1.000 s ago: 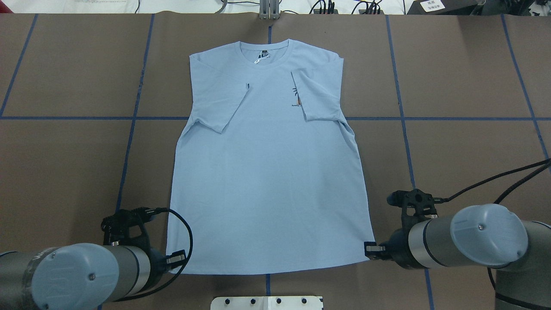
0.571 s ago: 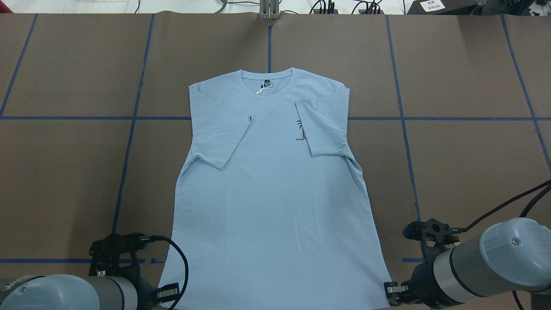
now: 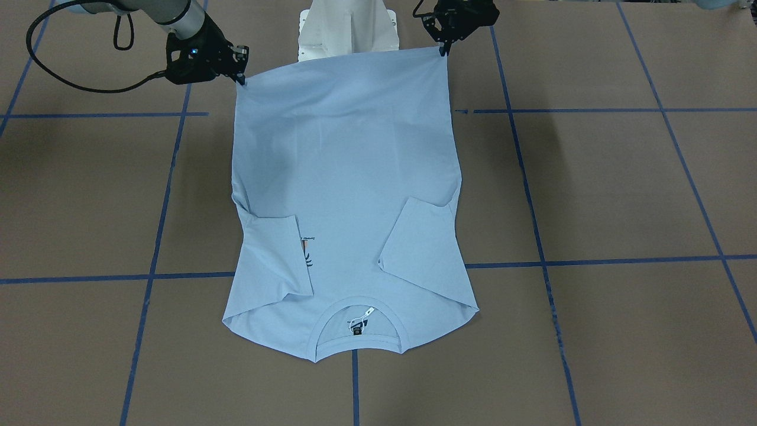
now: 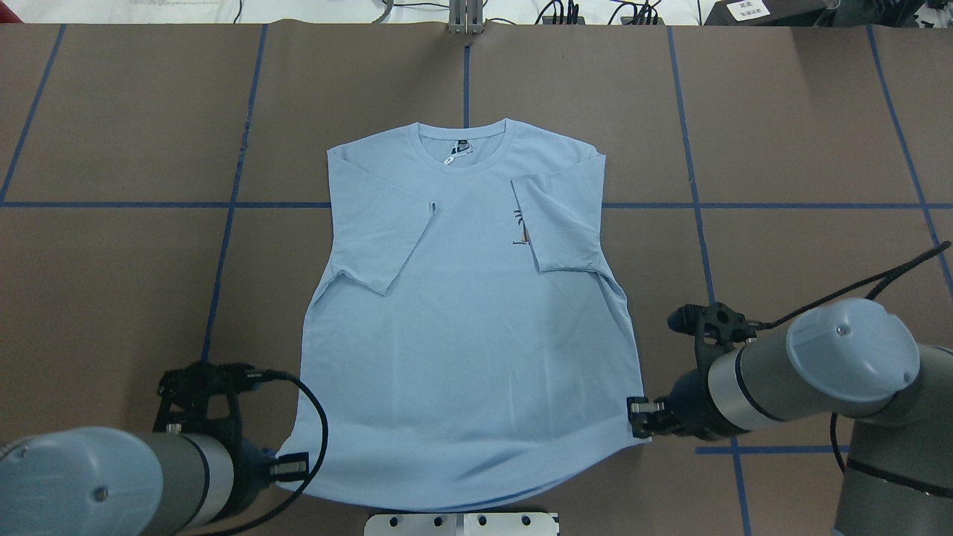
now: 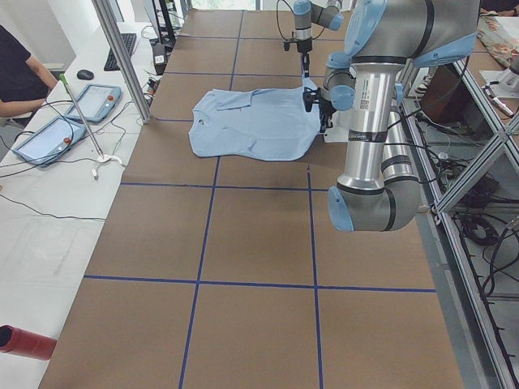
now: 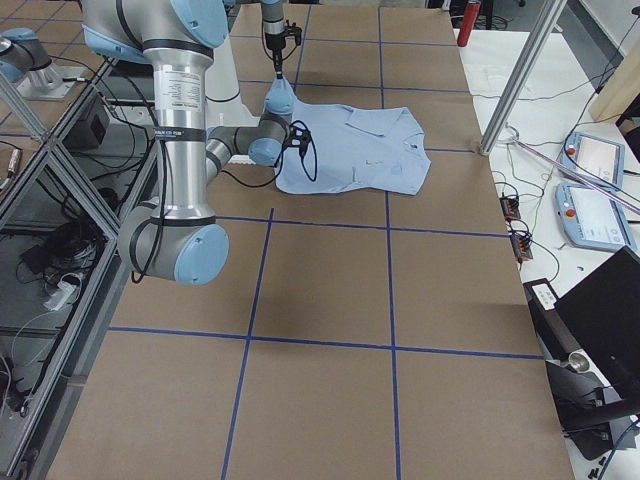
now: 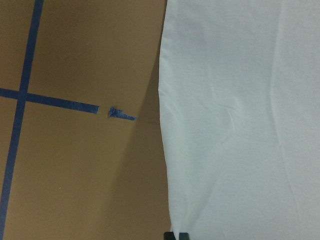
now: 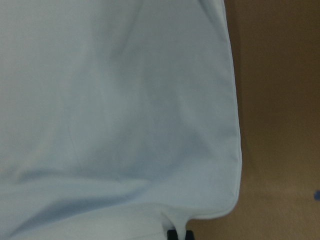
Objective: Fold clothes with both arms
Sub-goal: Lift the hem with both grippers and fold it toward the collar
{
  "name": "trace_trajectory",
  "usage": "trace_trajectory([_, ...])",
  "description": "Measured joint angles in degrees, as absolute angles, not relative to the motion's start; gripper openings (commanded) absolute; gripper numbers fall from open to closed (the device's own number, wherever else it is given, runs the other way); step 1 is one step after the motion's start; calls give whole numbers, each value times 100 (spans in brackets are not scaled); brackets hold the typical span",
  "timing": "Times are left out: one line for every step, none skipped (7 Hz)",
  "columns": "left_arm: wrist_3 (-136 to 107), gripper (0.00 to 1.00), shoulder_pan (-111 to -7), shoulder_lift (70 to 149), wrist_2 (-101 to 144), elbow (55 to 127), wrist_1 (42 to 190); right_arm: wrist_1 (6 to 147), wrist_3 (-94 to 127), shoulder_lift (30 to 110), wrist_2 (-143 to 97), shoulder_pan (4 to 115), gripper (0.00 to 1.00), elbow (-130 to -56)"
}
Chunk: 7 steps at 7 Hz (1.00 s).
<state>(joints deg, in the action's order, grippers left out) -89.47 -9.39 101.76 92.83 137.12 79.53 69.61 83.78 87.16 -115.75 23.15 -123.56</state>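
The light blue T-shirt (image 4: 469, 335) lies chest up on the brown table, collar (image 4: 465, 145) far from me. Both sleeves are folded inward, and the right one partly covers the palm print (image 4: 519, 223). My left gripper (image 4: 292, 467) is shut on the hem's left corner. My right gripper (image 4: 640, 417) is shut on the hem's right corner. In the front-facing view the hem hangs stretched between the left gripper (image 3: 442, 52) and the right gripper (image 3: 239, 80), raised off the table. Each wrist view shows the shirt's edge (image 7: 165, 150) (image 8: 235, 150) running up from the fingertips.
The white pedestal plate (image 4: 461, 523) sits just below the hem. Blue tape lines (image 4: 223, 246) grid the table. A metal post (image 5: 122, 57), tablets (image 5: 49, 138) and a person's arm (image 5: 24, 81) are beyond the far table edge. A red cylinder (image 5: 24, 342) lies at the end on my left.
The shirt was first dragged toward the robot. Since then both grippers have carried the hem corners up and away from the robot, and the collar has stayed put.
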Motion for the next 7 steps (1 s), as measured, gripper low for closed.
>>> trace_trajectory([-8562,0,-1371,10273,9409,13570,7954,6956,8144,8527,-11571,2674,0,-12201])
trace_trajectory([-8219,0,-1794,10461,9519,13266,7958,6948,7765,8410,-11561,3051,0,-12050])
trace_trajectory([-7943,0,-2164,10722,9572,12862,7972,6949,7467,8203,-11558,3425,0,-11849])
trace_trajectory([-7694,0,-2513,11015,9594,12476,8034,6953,7341,7837,-11560,3701,0,-11526])
trace_trajectory([-7470,0,-2887,11292,9613,12078,8201,6955,7293,7383,-11559,3896,0,-11075])
trace_trajectory([-7250,0,-3290,11512,9666,11571,8580,6954,7267,7016,-11556,4062,0,-10630])
trace_trajectory([-7088,0,-3641,11647,9728,10997,9123,6953,7225,6766,-11552,4233,0,-10261])
